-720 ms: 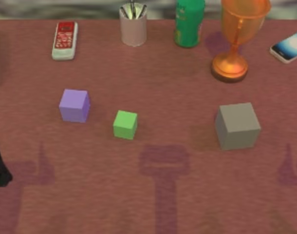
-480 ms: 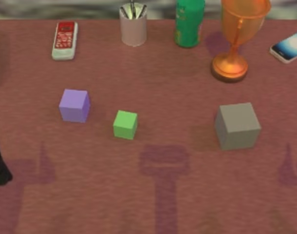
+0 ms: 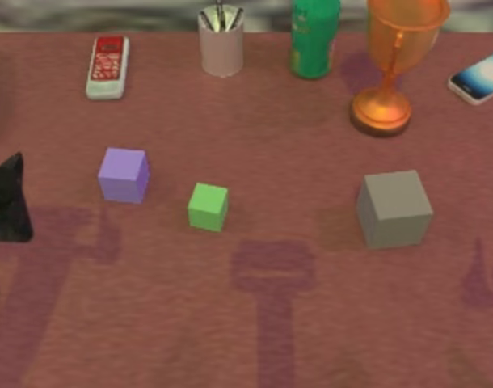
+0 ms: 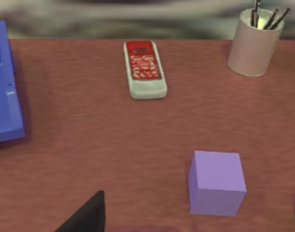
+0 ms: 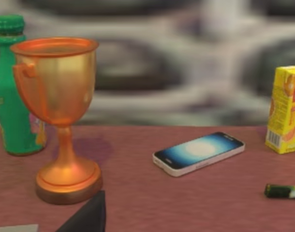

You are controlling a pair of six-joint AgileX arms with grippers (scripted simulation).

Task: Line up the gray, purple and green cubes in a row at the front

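The bench (image 3: 311,339) carries three cubes: one purple cube (image 3: 124,175), one green cube (image 3: 208,206) and one gray cube (image 3: 394,208). There are two phones, one red phone (image 3: 107,66) with a keypad and one smartphone (image 3: 478,77) with a lit screen. One pen cup (image 3: 221,42) stands at the back, with three dark pens showing in it in the left wrist view. There is one green bottle (image 3: 313,38), one orange goblet (image 3: 396,61), one yellow juice carton (image 5: 284,110), one blue tray (image 4: 5,92) and one small dark marker (image 5: 283,191). One black claw (image 3: 6,202) shows at the left edge.
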